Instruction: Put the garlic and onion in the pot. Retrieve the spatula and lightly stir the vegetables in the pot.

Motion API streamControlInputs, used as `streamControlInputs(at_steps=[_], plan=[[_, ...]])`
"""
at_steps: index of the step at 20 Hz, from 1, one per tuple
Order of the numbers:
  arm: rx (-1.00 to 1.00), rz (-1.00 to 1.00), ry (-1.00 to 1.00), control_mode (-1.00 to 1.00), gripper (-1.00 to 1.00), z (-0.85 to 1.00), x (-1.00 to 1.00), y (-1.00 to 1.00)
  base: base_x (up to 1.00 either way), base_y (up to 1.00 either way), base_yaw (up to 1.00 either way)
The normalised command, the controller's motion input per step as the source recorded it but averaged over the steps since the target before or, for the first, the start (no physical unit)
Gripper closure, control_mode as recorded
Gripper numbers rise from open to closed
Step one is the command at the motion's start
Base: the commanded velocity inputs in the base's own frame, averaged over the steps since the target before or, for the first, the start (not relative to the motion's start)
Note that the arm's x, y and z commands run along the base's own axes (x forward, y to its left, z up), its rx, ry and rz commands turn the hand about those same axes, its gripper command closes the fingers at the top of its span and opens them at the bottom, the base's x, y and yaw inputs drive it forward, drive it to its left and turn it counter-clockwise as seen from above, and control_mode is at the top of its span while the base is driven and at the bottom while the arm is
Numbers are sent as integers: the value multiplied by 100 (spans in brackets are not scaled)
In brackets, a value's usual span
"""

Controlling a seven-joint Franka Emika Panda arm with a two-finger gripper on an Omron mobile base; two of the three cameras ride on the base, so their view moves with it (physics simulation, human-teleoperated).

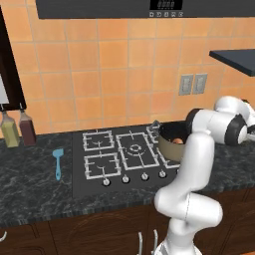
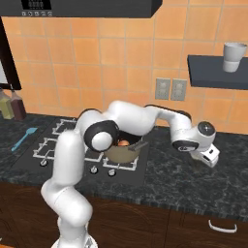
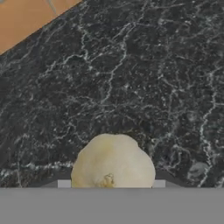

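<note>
Left base view: pot [image 1: 173, 141] on right burner, something orange inside, probably onion. Spatula [image 1: 58, 162] parked on counter left of stove, untouched.

Right base view: gripper [image 2: 209, 156] out over counter right of pot.

Hand view: garlic [image 3: 113, 162] sits right at fingertips, looks pinched for carrying.

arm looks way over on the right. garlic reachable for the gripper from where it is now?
Yes. In the hand view the garlic sits in the gripper right at the bottom edge, where the fingertips are, with bare dark counter far below. The gripper has the garlic.
</note>
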Motion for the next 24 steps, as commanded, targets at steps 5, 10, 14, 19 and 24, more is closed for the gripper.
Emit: streamControlInputs(at_steps=[5,10,14,19,24], plan=[[0,4,-10,-100,100,100,-7,85,0,0,0],[0,5,0,-100,100,100,-1,85,0,0,0],[0,10,7,-100,100,100,-3,96,0,0,0],[-4,16,18,-100,100,80,-18,100,0,0,0],[-11,18,20,-100,100,0,-11,100,0,0,0]])
